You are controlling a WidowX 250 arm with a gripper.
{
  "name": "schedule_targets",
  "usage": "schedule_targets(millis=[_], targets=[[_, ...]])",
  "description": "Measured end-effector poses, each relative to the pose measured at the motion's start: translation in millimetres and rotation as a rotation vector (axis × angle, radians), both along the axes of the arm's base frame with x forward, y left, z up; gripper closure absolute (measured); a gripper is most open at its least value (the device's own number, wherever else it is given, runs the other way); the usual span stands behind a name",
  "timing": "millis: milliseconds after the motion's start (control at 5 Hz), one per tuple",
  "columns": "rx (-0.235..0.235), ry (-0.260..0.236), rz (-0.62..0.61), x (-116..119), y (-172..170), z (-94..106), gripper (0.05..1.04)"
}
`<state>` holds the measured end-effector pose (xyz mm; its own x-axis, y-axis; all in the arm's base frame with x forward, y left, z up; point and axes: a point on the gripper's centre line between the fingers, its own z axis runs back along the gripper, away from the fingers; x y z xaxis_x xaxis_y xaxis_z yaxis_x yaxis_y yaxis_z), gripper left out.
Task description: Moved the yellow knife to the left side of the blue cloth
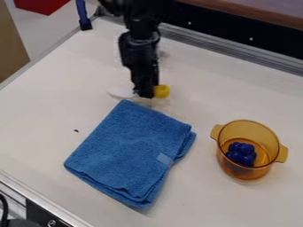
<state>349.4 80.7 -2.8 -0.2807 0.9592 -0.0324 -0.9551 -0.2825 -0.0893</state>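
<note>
I have one tool (144, 94), black, hanging down from the top of the view at the end of my one arm (139, 48). It is right at the one yellow knife (161, 91), between the knife's yellow end on one side and its pale blade (121, 93) on the other. I cannot tell whether my tool is open or closed, or whether it grips the knife. The knife lies crosswise just beyond the upper corner of the one blue cloth (127, 148), which is folded in layers and has one small light tag (165, 158) near its right edge.

To the right of the cloth, well apart from my tool, I count one amber pot (246, 174) with two handles. In it sits one cluster of dark blue balls (241, 154); they bunch together too closely for me to count. One dark speck (75, 131) marks the white counter (35, 133) to the left of the cloth.

My tool hides the middle of the knife, and the blade is so pale against the counter that its outline is hard to make out. The view's edges cut off my arm at the top, one red thing (40, 5) at the upper left and one brown panel (12, 48) on the left.
</note>
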Motion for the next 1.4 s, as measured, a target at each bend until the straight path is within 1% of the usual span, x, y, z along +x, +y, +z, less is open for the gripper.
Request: schedule_targets(millis=[200, 400, 600, 800, 1000, 1200, 1400], targets=[[-0.027, -0.038, 0.178, -11.8, 29.4, 3.2, 0.722], [0.019, -0.029, 0.354, -34.1, 56.8, -9.7, 0.723], [0.108, -0.074, 0.427, -38.7, 76.5, -3.7, 0.731], [0.117, -0.094, 0.486, -44.8, 95.3, -2.4, 0.731], [0.136, -0.085, 0.478, -50.5, 104.5, -1.8, 0.731], [0.121, -0.076, 0.466, -50.6, 100.9, -2.4, 0.677], [0.111, -0.056, 0.429, -48.1, 97.3, 0.8, 0.386]])
